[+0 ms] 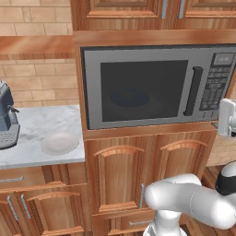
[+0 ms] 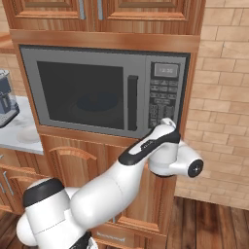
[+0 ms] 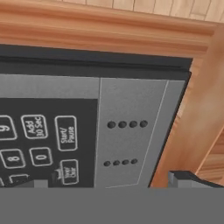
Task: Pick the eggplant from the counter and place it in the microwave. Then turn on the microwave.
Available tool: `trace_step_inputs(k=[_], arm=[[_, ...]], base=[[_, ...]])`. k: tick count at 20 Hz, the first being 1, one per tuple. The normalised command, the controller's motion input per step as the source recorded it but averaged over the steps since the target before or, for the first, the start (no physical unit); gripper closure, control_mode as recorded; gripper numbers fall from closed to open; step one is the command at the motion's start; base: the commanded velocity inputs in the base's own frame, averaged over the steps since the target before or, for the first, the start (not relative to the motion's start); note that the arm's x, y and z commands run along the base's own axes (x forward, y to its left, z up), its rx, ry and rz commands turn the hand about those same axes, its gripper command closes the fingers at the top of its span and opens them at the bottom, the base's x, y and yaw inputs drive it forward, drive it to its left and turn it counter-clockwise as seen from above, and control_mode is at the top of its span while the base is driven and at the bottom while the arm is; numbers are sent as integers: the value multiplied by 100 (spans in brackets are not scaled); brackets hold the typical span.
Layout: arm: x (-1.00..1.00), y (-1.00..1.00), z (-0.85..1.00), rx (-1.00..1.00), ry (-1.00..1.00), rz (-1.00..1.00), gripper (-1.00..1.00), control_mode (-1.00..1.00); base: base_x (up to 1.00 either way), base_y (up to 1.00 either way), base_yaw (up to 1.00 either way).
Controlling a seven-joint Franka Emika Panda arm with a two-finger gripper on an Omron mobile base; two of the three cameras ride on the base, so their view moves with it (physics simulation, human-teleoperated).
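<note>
Marbled white-grey surface (image 1: 41,122) over wooden cabinets, bearing a grey coffee machine (image 1: 7,115) at the left and a pale round plate (image 1: 60,143) near the front.

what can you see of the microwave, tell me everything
The microwave is a large grey unit built into brown wooden cabinetry, above two arched cabinet doors and below upper cupboards. Its dark glass door is shut, with a dark vertical handle at the door's right edge. Through the glass a round turntable shows faintly. The button panel on the right has a small display on top; the hand view reads Start/Pause, Add 30 Sec and digits. The end effector is close in front of the panel's lower right.
</note>
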Motion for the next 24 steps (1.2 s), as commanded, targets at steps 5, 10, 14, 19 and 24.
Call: trace_step_inputs(k=[5, 10, 14, 19, 24], arm=[[12, -9, 0, 0, 0, 0, -100, -100], [6, -16, -1, 0, 0, 0, -100, -100], [0, -17, -6, 0, 0, 0, -100, -100], [0, -9, -9, 0, 0, 0, -100, -100], [8, -1, -8, 0, 0, 0, -100, -100]], base=[[0, 0, 0], [0, 0, 0], [0, 0, 0], [0, 0, 0], [0, 0, 0]])
